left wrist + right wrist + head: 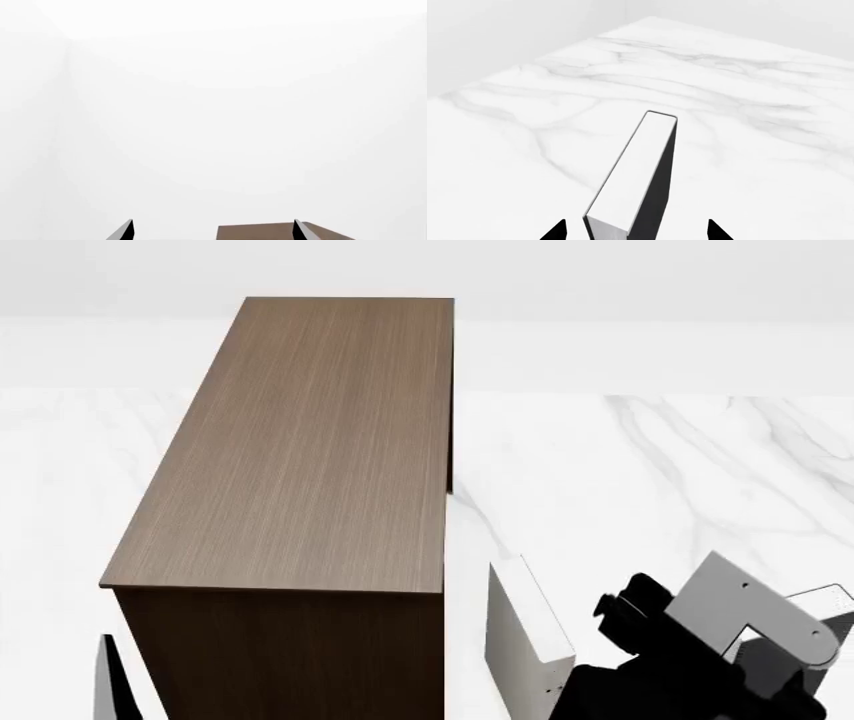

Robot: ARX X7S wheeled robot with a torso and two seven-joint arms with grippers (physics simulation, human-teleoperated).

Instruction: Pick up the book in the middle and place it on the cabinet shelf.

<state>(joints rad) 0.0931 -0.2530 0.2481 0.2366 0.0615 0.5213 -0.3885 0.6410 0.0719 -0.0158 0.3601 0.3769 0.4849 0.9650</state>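
The book [639, 160], thick with a dark cover and white page edges, stands on the marble floor ahead of my open right gripper. In the head view the book [527, 635] stands on edge well to the right of the cabinet [320, 440], well below its top, with my right arm [694, 640] in front of it. The cabinet is tall dark brown wood with a lighter flat top, and nothing lies on it. My left gripper [213, 231] is open and empty, facing a white wall, with a corner of the cabinet [260, 232] between its tips.
White marble floor [667, 470] spreads to the right of and behind the cabinet. White walls close the room at the back. A dark part of my left arm [114, 685] shows at the cabinet's near left corner. A pale book stands just right of the cabinet.
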